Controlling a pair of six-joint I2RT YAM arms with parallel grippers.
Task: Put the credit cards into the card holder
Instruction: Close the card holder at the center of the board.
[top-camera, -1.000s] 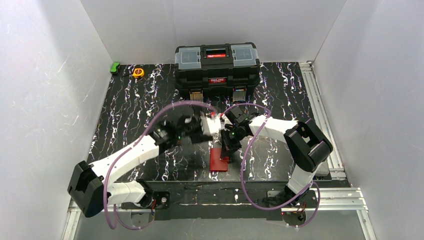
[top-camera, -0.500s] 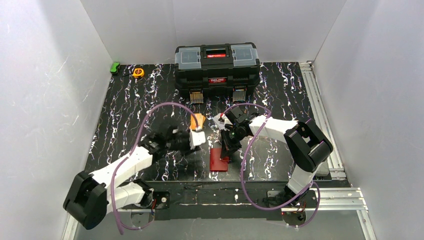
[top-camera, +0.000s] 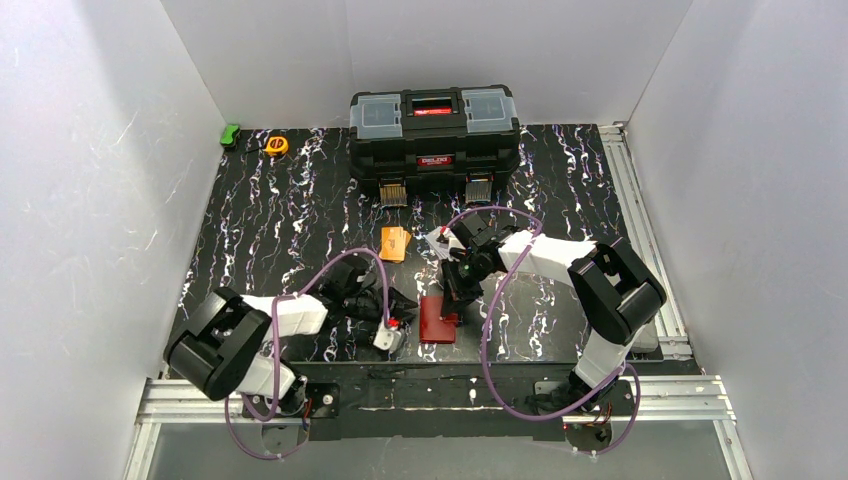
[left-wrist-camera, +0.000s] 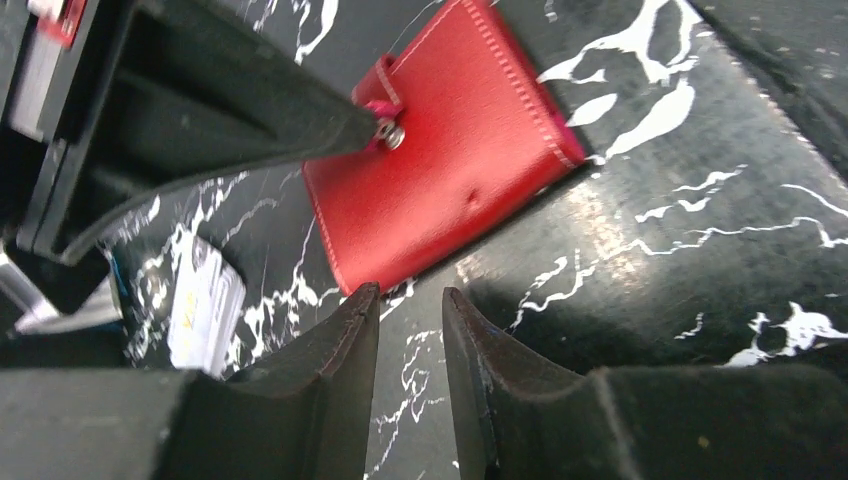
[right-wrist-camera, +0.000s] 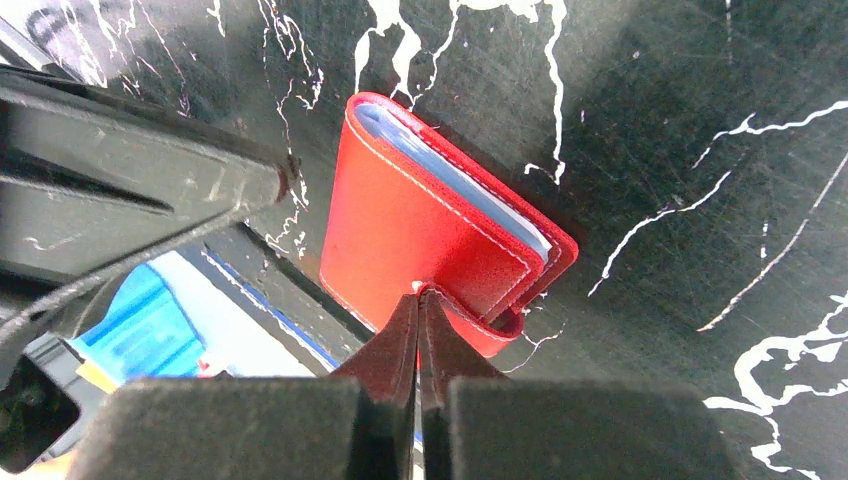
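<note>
**WHILE THE TAB IS PINCHED: HANDLING THE CARD HOLDER**

Where the fingertips of the right gripper meet, they are pressed together on the snap tab of the card holder. The left gripper has its fingers narrowly parted with nothing between them. It hovers just beside the holder's corner, over the table.

Handling (a judgement, not an observation): the holder looks light and soft-covered, so it will likely slide or lift off the slick tabletop if pulled by the tab alone. A second hold is advisable on the stitched cover edge opposite the tab, not on the clear pockets, which look thin. The credit cards appear stiff, thin and flat against the surface, so take each by an overhanging edge.

Appearance: the holder is red with pale stitching and folded. A pale stud sits at the tab, and greyish-blue pockets show along the open side. It lies near the table's front edge, between the two arms. An orange card and the whitish pile lie farther back, apart from the holder, in front of the black toolbox.
</note>
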